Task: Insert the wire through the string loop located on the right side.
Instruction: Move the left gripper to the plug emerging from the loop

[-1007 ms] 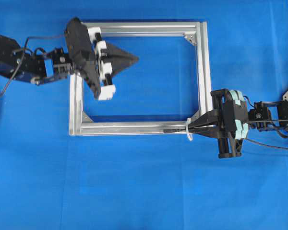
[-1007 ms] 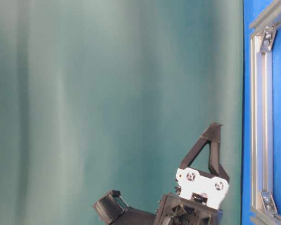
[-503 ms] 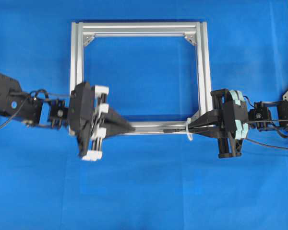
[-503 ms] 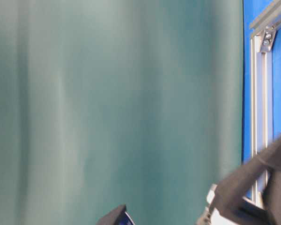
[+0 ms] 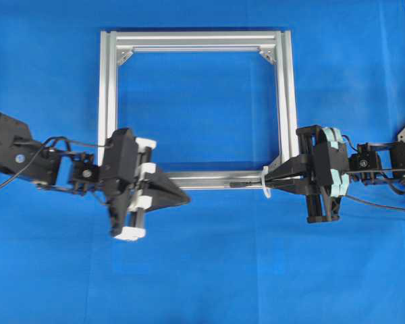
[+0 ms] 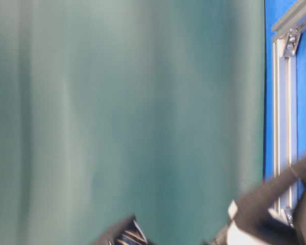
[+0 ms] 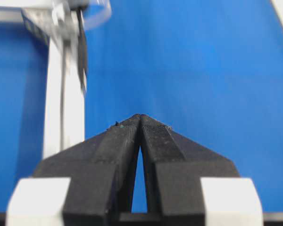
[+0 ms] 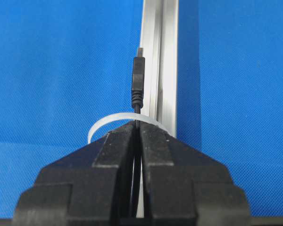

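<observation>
The right hand (image 5: 273,179) is clamped shut on the wire (image 8: 137,87), right at the lower right corner of the metal frame (image 5: 196,40). From the right wrist camera the plug end of the wire pokes out past the pinched fingertips and lies along the frame's rail, with the white string loop (image 8: 125,121) arching over the wire just in front of the fingertips. So the plug tip sits beyond the loop, and the thin cable passes under it. From overhead the loop (image 5: 265,182) shows as a small white band at the rail's right end, touching the tip of the right hand.

The left hand (image 5: 185,198) is closed with nothing in it, its two black fingers pressed together to a point. It hangs over the blue worktop (image 5: 209,270) just below the frame's lower rail, near the lower left corner, well apart from the loop. The table-level view shows only a blurred dark shape at the bottom.
</observation>
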